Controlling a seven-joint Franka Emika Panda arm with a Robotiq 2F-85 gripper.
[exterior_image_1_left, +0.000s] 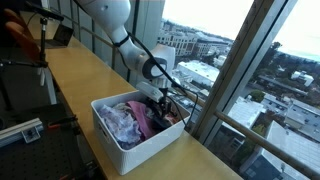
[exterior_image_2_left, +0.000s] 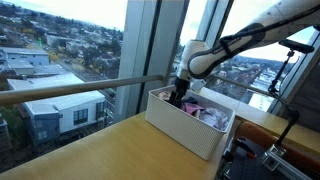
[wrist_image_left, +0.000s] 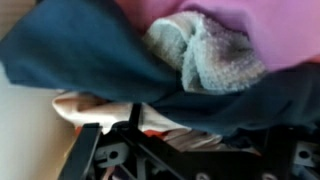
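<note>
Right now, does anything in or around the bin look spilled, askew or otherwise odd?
Nothing stands out. The white bin sits flat on the table, the clothes lie in a jumbled heap inside it, and the pincer hangs open at the heap's window end.

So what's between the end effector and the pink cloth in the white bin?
In the wrist view a dark blue cloth lies across between the open end effector and the pink cloth, a pale green rag at its edge.
</note>
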